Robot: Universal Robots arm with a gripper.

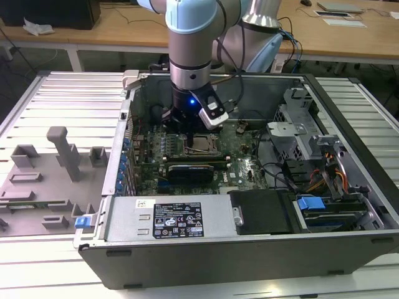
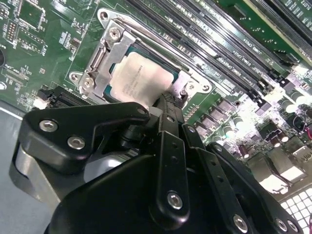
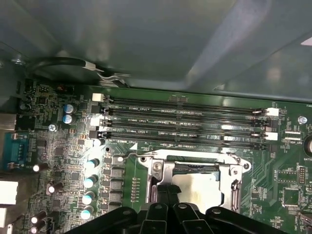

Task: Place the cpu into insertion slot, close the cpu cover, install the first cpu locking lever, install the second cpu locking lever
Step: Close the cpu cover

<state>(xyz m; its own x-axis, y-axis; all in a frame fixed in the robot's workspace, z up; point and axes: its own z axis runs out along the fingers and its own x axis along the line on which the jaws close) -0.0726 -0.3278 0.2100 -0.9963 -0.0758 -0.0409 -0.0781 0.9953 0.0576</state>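
Beside the memory slots [image 3: 185, 122] — cpu [image 2: 144, 78], partly behind closed jaws.

Nothing reads clearly on the power-supply label [image 1: 177, 219].

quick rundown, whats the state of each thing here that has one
cpu: seated in the insertion slot, metal top up
cpu cover: down around the cpu
gripper: low at the cover's corner
memory slots: one holds a memory stick, others empty
computer case: lying flat, side open
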